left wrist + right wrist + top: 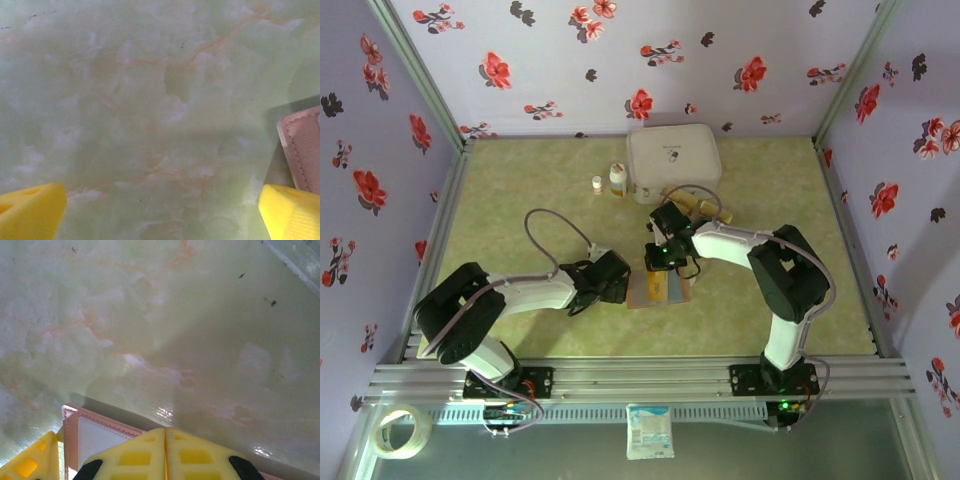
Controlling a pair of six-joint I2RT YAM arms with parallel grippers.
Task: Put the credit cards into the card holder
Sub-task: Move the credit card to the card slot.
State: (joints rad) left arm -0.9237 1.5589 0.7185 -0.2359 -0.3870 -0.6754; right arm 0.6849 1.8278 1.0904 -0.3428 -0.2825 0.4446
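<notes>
Dusty-pink leather-look material marks the card holder (665, 290). It lies opened flat on the green marbled table (520, 200), near the middle and between the two grippers. The right wrist view shows its stitched border and pale lining just under the yellow pads.

The right gripper (660, 262) hangs over the far edge of the holder. Its pads are pressed together with only a thin seam between them. I cannot tell whether a card sits in that seam, because a card seen from its edge would be too thin to notice. The left gripper (617, 283) is low over the table just beside the holder's left edge. Its fingers (30, 212) are spread wide and hold nothing.

Some golden-yellow pieces, probably the credit cards (692, 206), lie further back, just in front of the white case (673, 163).

I judge the step in hand to be the bringing of one card to a pocket. To do it well, the right gripper should keep the card low and almost flat, with its long edge parallel to the pocket mouth. It should push gently, because the light holder may slide on the smooth table. The left gripper could press on the holder's border to fix it. The right gripper should release only when the card is well inside.
</notes>
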